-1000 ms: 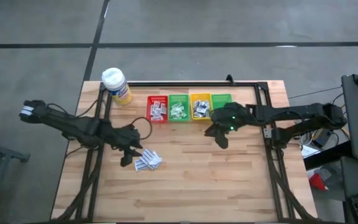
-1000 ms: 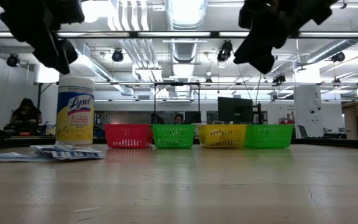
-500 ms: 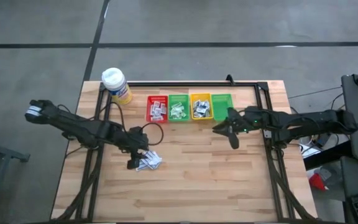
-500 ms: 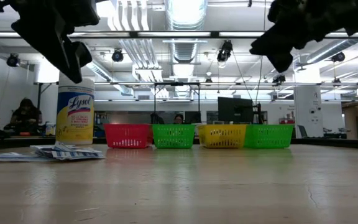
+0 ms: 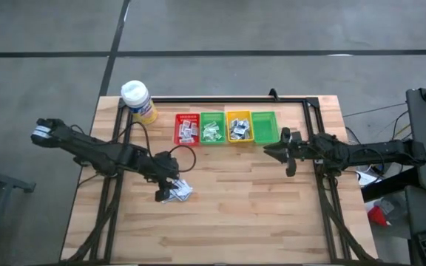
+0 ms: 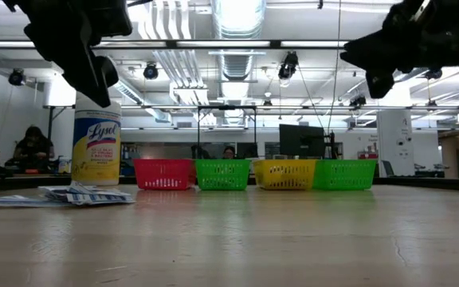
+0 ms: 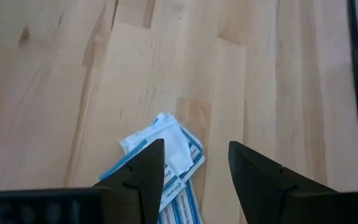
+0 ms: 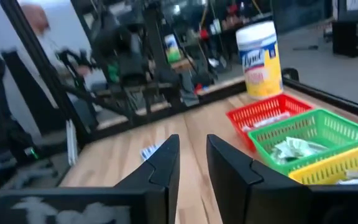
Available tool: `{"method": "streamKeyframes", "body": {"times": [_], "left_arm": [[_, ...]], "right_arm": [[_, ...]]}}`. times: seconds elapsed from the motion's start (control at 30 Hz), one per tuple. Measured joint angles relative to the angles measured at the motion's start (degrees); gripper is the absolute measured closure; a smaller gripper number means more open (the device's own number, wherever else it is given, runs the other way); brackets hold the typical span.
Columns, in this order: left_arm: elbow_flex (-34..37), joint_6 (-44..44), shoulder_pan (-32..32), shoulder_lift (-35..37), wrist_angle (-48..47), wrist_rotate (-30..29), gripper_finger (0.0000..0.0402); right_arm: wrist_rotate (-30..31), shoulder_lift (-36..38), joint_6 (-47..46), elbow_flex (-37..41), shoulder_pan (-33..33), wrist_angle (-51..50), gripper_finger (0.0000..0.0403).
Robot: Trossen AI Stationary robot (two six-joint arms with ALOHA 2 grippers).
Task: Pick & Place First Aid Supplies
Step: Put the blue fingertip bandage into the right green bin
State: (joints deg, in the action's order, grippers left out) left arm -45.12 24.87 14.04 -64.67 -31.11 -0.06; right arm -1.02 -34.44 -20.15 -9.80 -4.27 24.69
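A small pile of white sachets with blue print lies flat on the wooden table left of centre; it also shows in the low view and the left wrist view. My left gripper is open and hangs well above the pile's left side, touching nothing. My right gripper is nearly closed and empty, in the air to the right of the bins. More sachets lie in the red bin, the green bin and the yellow bin.
A second green bin ends the row of bins at the table's far side. A white-capped yellow bottle stands at the far left corner. A black frame runs along the far edge and both sides. Bare wood lies near and right of the pile.
My left gripper has gone toward the table's right and near edge, over the sachet pile. My right gripper has drawn back from the bins toward the table's right edge. The pile has kept still.
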Motion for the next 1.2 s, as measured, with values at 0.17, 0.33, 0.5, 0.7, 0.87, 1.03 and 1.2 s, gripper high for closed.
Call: {"method": "streamKeyframes", "body": {"times": [0.17, 0.33, 0.5, 0.7, 0.87, 1.03, 1.2], "left_arm": [[0.00, 3.50, -0.64, -2.37, -0.87, -0.01, 0.0229], [-0.33, 6.50, -2.61, -6.72, -8.18, -0.81, 0.0229], [-0.40, 10.01, -4.74, -8.34, -16.31, -1.96, 0.0229], [0.44, 10.13, -5.42, -7.45, -14.22, -2.00, 0.0229], [2.13, 11.49, -5.53, -7.49, -12.86, -2.42, 0.0229], [5.16, 14.93, -6.06, -7.49, -6.70, 0.00, 0.0229], [5.60, 17.87, -6.28, -7.19, -5.44, 1.24, 0.0229]], "right_arm": [[0.02, 1.99, -3.81, 4.08, 0.01, 2.62, 0.0335], [0.07, 2.14, -6.12, 5.64, 0.00, 2.72, 0.0339], [0.09, 2.19, -6.35, 5.85, 0.02, 2.89, 0.0337], [0.11, 2.19, -6.19, 5.30, 0.02, 2.79, 0.0344], [0.13, 2.18, -6.04, 5.17, 0.00, 2.71, 0.0342], [0.11, 2.10, -6.27, 5.17, 0.00, 2.67, 0.0337], [0.11, 2.10, -6.26, 5.17, 0.00, 2.68, 0.0335]]}}
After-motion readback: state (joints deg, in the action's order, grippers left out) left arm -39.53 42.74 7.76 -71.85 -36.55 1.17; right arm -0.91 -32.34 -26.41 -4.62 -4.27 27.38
